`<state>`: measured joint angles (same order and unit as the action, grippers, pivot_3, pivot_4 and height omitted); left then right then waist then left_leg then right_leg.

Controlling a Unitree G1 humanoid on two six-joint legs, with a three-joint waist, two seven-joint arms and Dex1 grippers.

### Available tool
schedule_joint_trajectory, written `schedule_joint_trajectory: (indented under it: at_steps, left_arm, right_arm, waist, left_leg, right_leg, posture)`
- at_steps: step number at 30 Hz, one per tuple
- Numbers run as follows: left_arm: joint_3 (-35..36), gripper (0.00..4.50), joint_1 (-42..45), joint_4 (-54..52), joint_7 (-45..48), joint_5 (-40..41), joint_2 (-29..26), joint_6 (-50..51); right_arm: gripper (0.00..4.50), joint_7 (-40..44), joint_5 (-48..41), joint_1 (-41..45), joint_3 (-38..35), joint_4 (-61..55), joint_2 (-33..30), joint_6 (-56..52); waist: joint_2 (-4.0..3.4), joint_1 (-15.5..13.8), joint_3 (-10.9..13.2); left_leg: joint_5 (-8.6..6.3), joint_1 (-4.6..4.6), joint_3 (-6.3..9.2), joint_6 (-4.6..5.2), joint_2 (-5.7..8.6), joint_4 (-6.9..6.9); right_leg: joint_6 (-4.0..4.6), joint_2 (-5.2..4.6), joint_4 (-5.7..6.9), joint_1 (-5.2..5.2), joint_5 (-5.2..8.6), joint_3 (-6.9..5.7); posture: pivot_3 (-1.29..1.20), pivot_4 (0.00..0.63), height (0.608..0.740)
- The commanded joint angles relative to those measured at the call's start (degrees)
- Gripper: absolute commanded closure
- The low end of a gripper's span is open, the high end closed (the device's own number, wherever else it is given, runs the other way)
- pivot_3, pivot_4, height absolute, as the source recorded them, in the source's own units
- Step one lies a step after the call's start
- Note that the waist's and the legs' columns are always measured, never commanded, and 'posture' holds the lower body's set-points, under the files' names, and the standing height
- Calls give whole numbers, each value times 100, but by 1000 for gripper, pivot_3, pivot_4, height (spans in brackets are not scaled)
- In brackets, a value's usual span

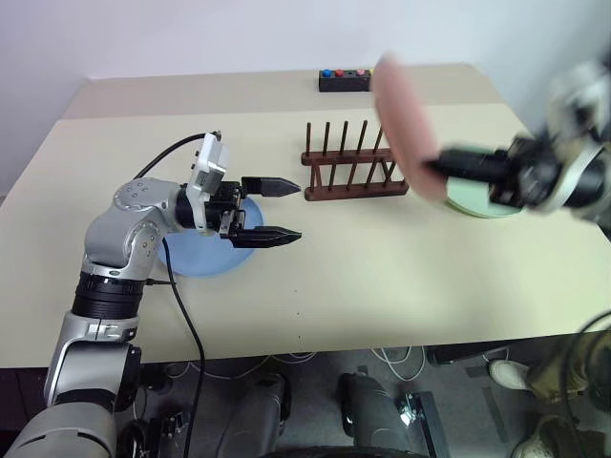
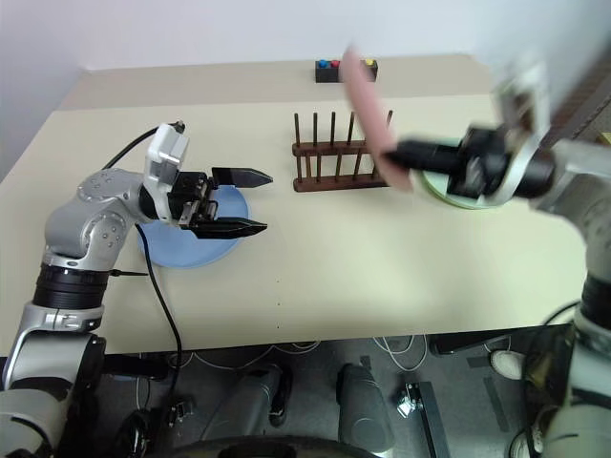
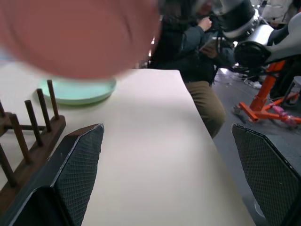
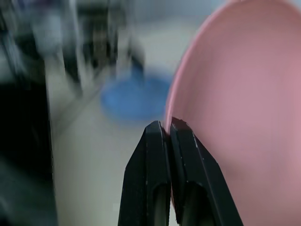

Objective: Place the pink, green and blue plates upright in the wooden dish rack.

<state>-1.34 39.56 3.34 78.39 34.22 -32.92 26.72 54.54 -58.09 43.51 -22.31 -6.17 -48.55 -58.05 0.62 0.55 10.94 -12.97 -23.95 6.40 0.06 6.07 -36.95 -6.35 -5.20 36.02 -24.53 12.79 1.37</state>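
The beige table [image 1: 382, 286] is the biggest thing here, matte and smooth, with a person [image 3: 197, 52] seated past its far end and an orange stand [image 3: 263, 101] on the grey floor beyond.

The blue plate [image 1: 196, 260] lies flat at about nine o'clock from the wooden dish rack [image 1: 349, 164]; the green plate [image 1: 482, 202] lies flat at three o'clock from it, just beside. The pink plate [image 1: 406, 119] is lifted off the table, tilted near upright, between the rack and the green plate and slightly above both. The rack's pegs stand empty.

The right gripper [image 4: 169, 129] has its fingers pinched tight on the pink plate's rim. The left gripper [image 1: 277, 210] hovers over the blue plate's edge with fingers spread wide, holding nothing.

The plates look stiff, light and likely slick, probably plastic; a rim pinch should let a plate swing, so a firm grip well onto the rim seems wise. At twelve o'clock sits a small black button box [image 1: 345, 79].
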Motion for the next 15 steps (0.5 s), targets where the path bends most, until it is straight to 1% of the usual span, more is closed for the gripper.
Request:
schedule_joint_trajectory:
  at_steps: [1, 3, 7, 11, 15]
  left_arm:
    - [111, 0, 126, -77, -67, 9, 26, -132]
    - [121, 0, 119, -92, -116, 16, 59, -144]
    - [119, 0, 96, -125, -196, 22, 82, -167]
    - [166, 0, 32, -257, -285, 79, 55, -120]
    - [241, 0, -82, -431, -398, 132, 3, -83]
  right_arm:
    - [4472, -806, -783, 745, -747, 1042, 363, -164]
    - [4472, -1119, -938, 1122, -945, 1686, 604, -119]
    - [4472, -1089, -851, 1508, -965, 2652, 866, 72]
    - [4472, -825, -599, 1714, -771, 3303, 956, 226]
    - [4472, -373, -180, 1867, -529, 3926, 991, 532]
  waist:
    - [1, 2, -1]
    - [1, 1, -1]
    - [-1, 13, -1]
    - [-4, 19, 0]
    - [-4, 25, 0]
  left_leg:
    - [0, 0, 1, 0, -1, 4]
    - [0, 0, 1, 0, 0, 9]
    - [0, 0, -3, 0, 1, 9]
    - [1, -1, -7, 0, 1, 11]
    - [1, -1, -9, 0, 1, 10]
  right_leg:
    - [0, 1, 0, -1, 0, 0]
    - [0, 0, -2, -2, 0, 0]
    - [0, 1, 2, -6, 0, 2]
    - [-1, 6, 6, -10, -1, 5]
    - [-1, 14, 6, -10, -1, 5]
  posture:
    - [0, 150, 740]
    - [0, 150, 740]
    - [0, 150, 740]
    - [0, 150, 740]
    - [0, 150, 740]
